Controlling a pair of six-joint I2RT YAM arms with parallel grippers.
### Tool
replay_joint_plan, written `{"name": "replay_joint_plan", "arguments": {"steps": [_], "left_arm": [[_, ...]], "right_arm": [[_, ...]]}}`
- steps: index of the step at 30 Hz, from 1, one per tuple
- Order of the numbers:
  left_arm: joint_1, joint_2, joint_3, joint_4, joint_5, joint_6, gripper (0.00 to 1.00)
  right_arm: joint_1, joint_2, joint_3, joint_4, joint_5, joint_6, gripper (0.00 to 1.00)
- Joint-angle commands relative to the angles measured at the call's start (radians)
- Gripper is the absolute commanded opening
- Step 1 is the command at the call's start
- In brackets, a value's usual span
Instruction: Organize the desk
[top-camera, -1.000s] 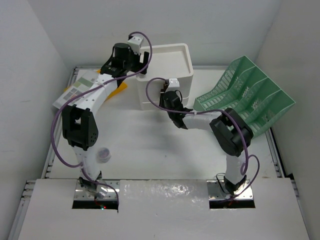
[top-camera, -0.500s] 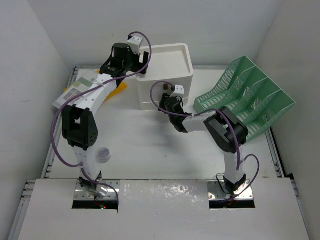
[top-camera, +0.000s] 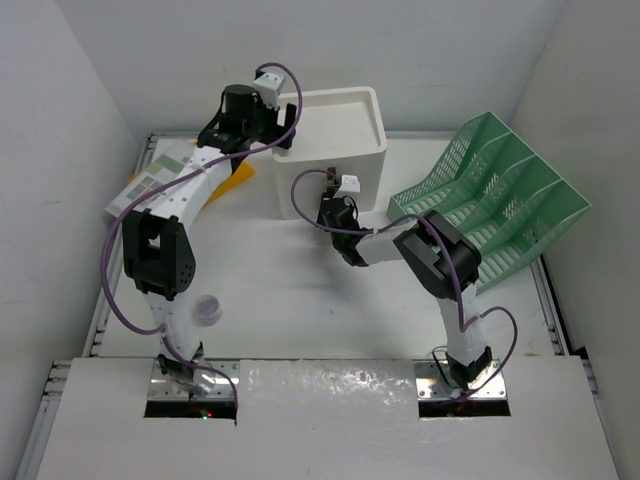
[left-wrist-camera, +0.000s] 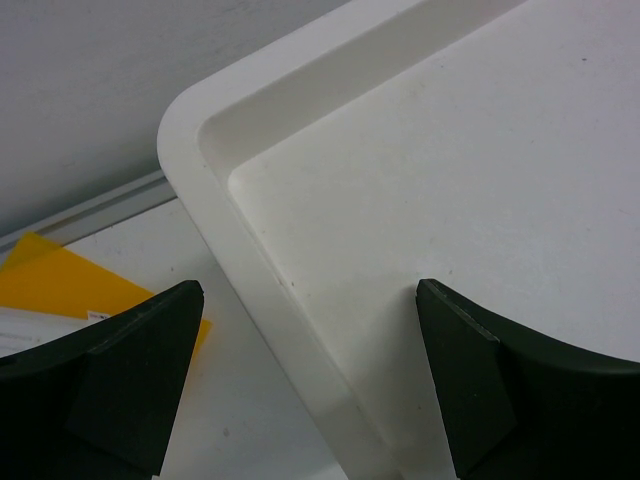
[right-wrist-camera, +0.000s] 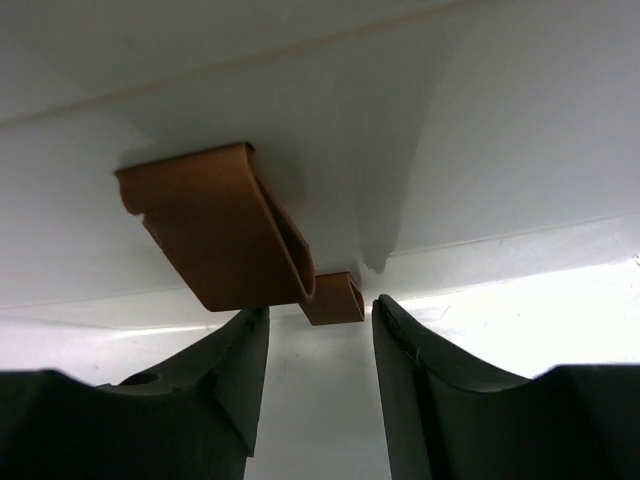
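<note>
The desk (top-camera: 290, 300) spreads beneath both arms. Toward its 12 o'clock the right gripper (right-wrist-camera: 320, 312), jaws narrowly parted, faces a brown tab (right-wrist-camera: 230, 235) on the white drawer unit (top-camera: 340, 125). Farther, at 11 o'clock, the left gripper (left-wrist-camera: 310, 298) gapes wide astride that unit's top rim.

Left arm (top-camera: 185, 200), right arm (top-camera: 380, 240): white shell links, black cylindrical joint housings. Purple cable (top-camera: 108, 275) in loose loops along each arm. Small white camera box (top-camera: 270, 85) at each wrist. Silver base plates (top-camera: 220, 395). Left gripper (left-wrist-camera: 308, 290), right gripper (right-wrist-camera: 320, 310): matt black, blocky fingers.
</note>
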Motion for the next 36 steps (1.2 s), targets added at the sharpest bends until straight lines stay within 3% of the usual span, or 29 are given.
{"name": "replay_joint_plan", "arguments": {"steps": [1,4,8,10,13,19,26,29,36], "left_arm": [[0.016,0.017,0.011,-0.097,0.002,0.036,0.86],[0.019,0.025,0.014,-0.099,0.005,0.039,0.86],[0.023,0.032,0.016,-0.104,0.013,0.037,0.86],[0.023,0.034,0.014,-0.107,0.016,0.042,0.86],[0.023,0.039,0.014,-0.113,0.015,0.045,0.86],[0.024,0.04,0.016,-0.119,0.007,0.053,0.86],[0.026,0.036,0.019,-0.117,0.004,0.062,0.86],[0.026,0.037,0.02,-0.116,0.004,0.06,0.86],[0.033,0.042,0.011,-0.114,0.001,0.068,0.86]], "right_arm": [[-0.011,0.019,0.027,0.135,0.039,-0.037,0.44],[-0.011,0.028,0.035,0.159,0.058,-0.08,0.39],[-0.011,0.028,0.015,0.248,0.075,-0.137,0.21],[-0.011,0.026,0.01,0.264,0.091,-0.161,0.17],[-0.011,0.019,0.005,0.25,0.137,-0.184,0.0],[-0.007,-0.009,-0.002,0.262,0.05,-0.288,0.0],[0.012,-0.064,-0.1,0.359,-0.187,-0.727,0.0],[0.01,-0.092,-0.169,0.41,-0.262,-0.789,0.0],[0.012,-0.207,-0.27,0.281,-0.498,-0.77,0.0]]}}
